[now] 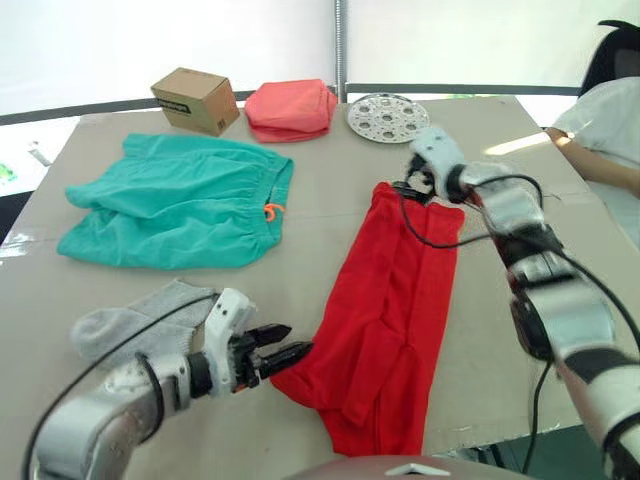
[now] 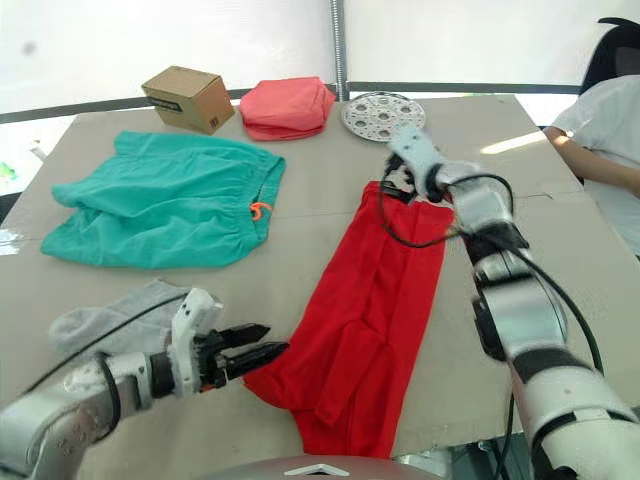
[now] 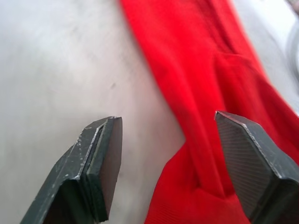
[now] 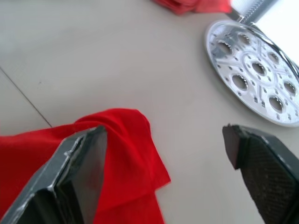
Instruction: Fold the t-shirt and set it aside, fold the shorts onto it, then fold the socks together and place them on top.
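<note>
Across the beige desk (image 1: 330, 215) the t-shirt (image 1: 385, 310) was laid as a long strip, already narrowed. Its near end was flanked by the open left hand (image 1: 288, 352), its far end by the open right hand (image 1: 412, 186); closing on both ends was judged necessary next.

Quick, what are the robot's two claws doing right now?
Left gripper: open, at the near end of the t-shirt, holding nothing.
Right gripper: open, at its far end, holding nothing.

The dark label on the cardboard box (image 1: 196, 100) is unreadable.
</note>
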{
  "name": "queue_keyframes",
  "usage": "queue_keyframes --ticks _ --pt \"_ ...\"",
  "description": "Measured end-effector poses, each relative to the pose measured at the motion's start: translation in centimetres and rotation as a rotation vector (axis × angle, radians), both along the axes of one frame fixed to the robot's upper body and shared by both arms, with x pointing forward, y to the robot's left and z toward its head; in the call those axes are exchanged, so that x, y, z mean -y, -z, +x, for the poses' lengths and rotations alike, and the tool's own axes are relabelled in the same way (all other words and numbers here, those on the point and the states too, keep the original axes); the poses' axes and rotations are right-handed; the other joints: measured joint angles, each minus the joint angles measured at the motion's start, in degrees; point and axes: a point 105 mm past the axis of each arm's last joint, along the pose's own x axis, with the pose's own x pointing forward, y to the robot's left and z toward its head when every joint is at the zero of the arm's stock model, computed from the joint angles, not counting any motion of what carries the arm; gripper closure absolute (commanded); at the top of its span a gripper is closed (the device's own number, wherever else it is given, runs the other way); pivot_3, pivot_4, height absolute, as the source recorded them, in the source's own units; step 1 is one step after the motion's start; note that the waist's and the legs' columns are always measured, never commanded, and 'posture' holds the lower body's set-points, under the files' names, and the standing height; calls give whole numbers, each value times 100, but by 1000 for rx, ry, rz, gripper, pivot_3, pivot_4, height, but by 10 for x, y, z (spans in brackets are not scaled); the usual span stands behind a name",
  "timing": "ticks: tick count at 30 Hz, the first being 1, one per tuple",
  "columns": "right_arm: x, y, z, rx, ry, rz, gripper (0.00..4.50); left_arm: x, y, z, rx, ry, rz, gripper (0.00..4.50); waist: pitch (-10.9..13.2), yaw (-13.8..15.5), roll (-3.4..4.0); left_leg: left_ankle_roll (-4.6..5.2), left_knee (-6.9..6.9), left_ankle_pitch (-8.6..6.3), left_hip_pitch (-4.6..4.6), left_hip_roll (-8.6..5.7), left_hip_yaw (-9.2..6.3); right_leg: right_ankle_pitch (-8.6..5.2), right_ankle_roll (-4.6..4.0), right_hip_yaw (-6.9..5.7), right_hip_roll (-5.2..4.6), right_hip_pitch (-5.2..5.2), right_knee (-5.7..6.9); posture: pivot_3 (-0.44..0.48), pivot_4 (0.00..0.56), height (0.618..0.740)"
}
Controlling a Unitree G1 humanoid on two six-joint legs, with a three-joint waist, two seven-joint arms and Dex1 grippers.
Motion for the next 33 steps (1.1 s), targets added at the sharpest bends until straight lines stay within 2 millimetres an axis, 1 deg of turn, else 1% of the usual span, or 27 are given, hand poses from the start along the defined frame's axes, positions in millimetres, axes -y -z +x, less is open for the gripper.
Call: queue_keyframes --ticks 3,5,6,7,9,12,13,15,17,18,19,20,21,22,23,24,25,26,27,28,29,30,31,32,33 --pt "14 20 -34 -67 181 147 264 4 -9 24 25 92 17 1018 4 21 22 0 -2 0 3 -9 19 1 3 9 8 -4 -2 0 150 740" --pt "23 25 -41 -76 262 163 264 6 -7 29 13 118 28 1018 3 -6 20 0 -2 0 7 -10 27 0 4 16 9 -4 -1 0 150 740" --pt "32 27 -45 -79 333 183 264 7 -5 30 -8 146 35 1018 0 -10 16 1 -2 0 9 -10 30 0 4 18 9 -4 -1 0 150 740" --pt "39 31 -47 -88 408 201 264 8 -4 31 -28 175 44 1018 -1 -16 12 5 -1 -3 11 -8 31 0 5 19 10 -5 -2 0 150 740" --pt "44 35 -47 -98 457 206 264 10 -4 29 -45 206 49 1018 1 -32 14 17 -1 -10 11 -8 32 0 5 23 10 -5 -2 0 150 740" --pt "50 37 -46 -109 516 238 264 8 -2 23 -81 242 80 1018 0 -52 12 7 -4 -4 12 -8 28 -1 4 22 12 -5 -2 0 150 740" --pt "57 43 -46 -134 553 257 264 10 -2 19 -90 261 93 1018 0 -56 13 1 -5 -1 11 -8 27 -1 4 23 12 -5 -3 0 150 740" --pt "61 52 -45 -176 580 276 264 11 0 16 -92 274 112 1018 1 -56 13 2 -6 -1 10 -8 27 -2 4 23 12 -5 -5 0 150 740" --pt "59 66 -43 -242 578 294 798 12 9 12 -88 274 166 952 1 -70 13 19 -6 -11 11 -8 28 -1 4 26 12 -5 -5 0 150 740" --pt "58 71 -43 -266 577 293 1080 12 10 12 -67 274 188 952 0 -75 12 19 -6 -11 11 -8 28 -1 4 27 12 -5 -5 0 150 740" --pt "56 72 -40 -267 571 289 1522 12 11 11 -46 275 213 1476 0 -82 13 21 -6 -12 17 -8 30 -1 4 30 11 -3 -4 0 150 740" --pt "54 71 -36 -270 564 282 2073 12 13 10 -31 267 227 1756 -2 -93 14 25 -6 -14 25 -8 35 -1 5 37 10 2 -3 0 150 740" --pt "52 71 -34 -271 554 274 2553 12 15 9 -26 249 234 2211 -2 -99 13 26 -7 -14 31 -8 37 -1 5 40 10 5 -2 0 150 740" --pt "46 73 -32 -271 531 258 2847 10 18 8 -31 219 231 2446 -5 -108 9 27 -9 -15 35 -6 37 -1 5 40 11 5 -2 0 150 740" --pt "42 72 -31 -266 516 250 3498 10 19 7 -33 206 229 3056 -8 -120 4 27 -16 -15 39 -5 38 -2 4 42 11 5 -2 0 150 740" --pt "36 71 -29 -262 491 236 3866 9 20 2 -46 194 219 3355 -10 -128 1 27 -19 -15 41 -4 42 -2 5 45 12 5 -3 0 150 740" --pt "32 70 -26 -252 469 212 4414 9 23 -4 -66 184 205 3841 -9 -145 2 27 -25 -15 44 -3 49 -2 5 51 12 4 -5 0 150 740" --pt "27 68 -23 -241 444 191 4500 10 25 -12 -89 167 184 4359 -8 -159 4 27 -35 -15 51 -1 55 -2 5 58 11 4 -5 0 150 740" --pt "23 65 -16 -231 413 163 4500 13 28 -22 -124 138 140 4487 -7 -168 5 27 -43 -15 54 3 59 -2 5 65 10 2 -8 0 150 740" --pt "22 63 -13 -225 403 156 4500 16 30 -28 -144 136 123 4487 -6 -143 5 27 -46 -15 54 2 55 -3 4 61 10 2 -7 0 150 740" --pt "15 61 -8 -220 376 135 4500 17 32 -36 -168 115 104 4487 -6 -142 4 27 -46 -15 55 1 56 -3 4 61 12 3 -7 0 150 740" --pt "4 55 2 -201 330 100 4500 21 33 -45 -196 84 71 4487 1 -163 10 27 -48 -15 57 0 65 -2 4 70 12 0 -9 0 150 740" --pt "-1 51 7 -185 310 86 4500 24 34 -50 -211 76 55 4487 1 -155 10 27 -48 -15 58 -2 64 -2 4 71 12 1 -9 0 150 740" --pt "-12 45 14 -167 272 67 4500 26 35 -56 -229 49 36 4487 1 -142 6 27 -48 -14 59 -2 61 -2 4 69 13 2 -8 0 150 740" --pt "-18 40 19 -149 251 57 4500 26 35 -58 -233 30 27 4487 2 -125 7 26 -48 -14 58 -3 56 -2 3 65 13 3 -7 0 150 740"
